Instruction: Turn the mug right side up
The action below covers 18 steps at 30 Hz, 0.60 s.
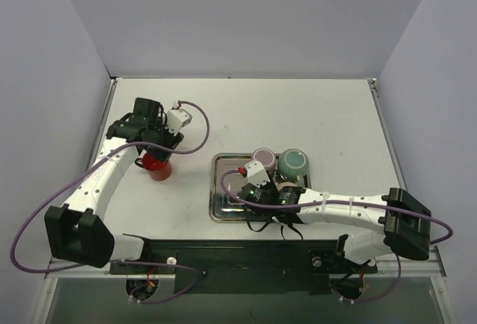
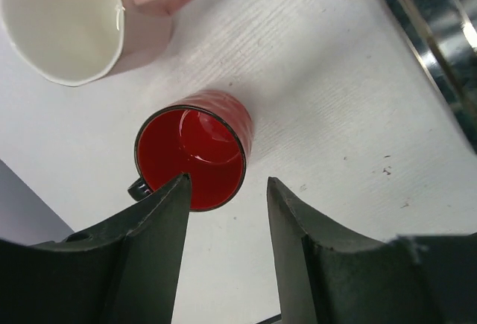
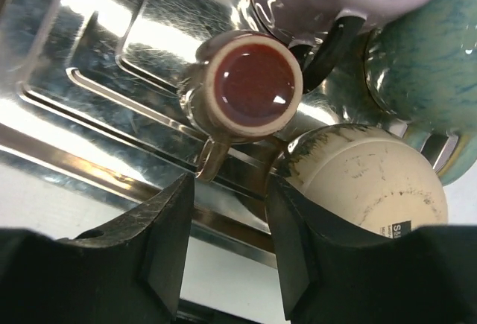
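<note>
A red mug (image 2: 190,159) stands upright on the white table with its opening up; it also shows in the top view (image 1: 157,166). My left gripper (image 2: 227,182) is open just above it, the left fingertip (image 2: 175,190) over the mug's near rim; in the top view the left gripper (image 1: 156,149) hangs over the mug. My right gripper (image 3: 231,182) is open and empty over the near edge of the metal tray (image 3: 89,78). Ahead of it a small brownish mug (image 3: 253,89) with a dark red base stands upside down. A speckled cream mug (image 3: 365,182) next to it shows its rounded base.
A pink mug (image 2: 59,18) with a white inside lies beyond the red mug. On the tray (image 1: 223,205) a purple mug (image 1: 262,156) and a teal mug (image 1: 293,162) crowd the far right corner. The right arm lies across the tray's near edge.
</note>
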Motion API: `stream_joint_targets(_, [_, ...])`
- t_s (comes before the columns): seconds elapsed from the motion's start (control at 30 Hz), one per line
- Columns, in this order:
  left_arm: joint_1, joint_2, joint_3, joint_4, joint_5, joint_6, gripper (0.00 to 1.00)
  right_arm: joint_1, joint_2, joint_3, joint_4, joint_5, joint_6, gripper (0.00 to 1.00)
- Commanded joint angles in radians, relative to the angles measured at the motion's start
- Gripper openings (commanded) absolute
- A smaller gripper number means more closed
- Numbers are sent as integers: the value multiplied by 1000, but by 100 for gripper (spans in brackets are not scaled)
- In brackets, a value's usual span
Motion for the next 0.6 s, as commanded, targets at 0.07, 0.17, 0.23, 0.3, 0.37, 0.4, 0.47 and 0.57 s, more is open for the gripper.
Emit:
stream_joint_targets(0.07, [6,-137,80,14,119,-95,56,-16,66,-50,105,84,99,38])
stream_joint_targets(0.17, [4,-165,82,20,147,-117,55,-39,119,-78,194,48,109,36])
stream_joint_targets(0.23, [6,-169,82,19,171,-123,56,-51,147,-91,240,25,112,34])
stream_joint_targets(0.3, [6,-168,82,19,182,-140,56,-60,176,-90,254,24,112,27])
stream_joint_targets(0.37, [6,-171,80,20,199,-154,56,-66,191,-85,255,29,109,11])
stream_joint_targets(0.4, [6,-171,82,19,219,-164,56,-68,185,-82,254,28,103,6])
stream_joint_targets(0.47, [4,-177,86,19,266,-184,56,-65,156,-71,242,3,89,0])
stream_joint_targets(0.57, [14,-197,109,34,396,-245,56,-59,66,-71,266,-89,47,0])
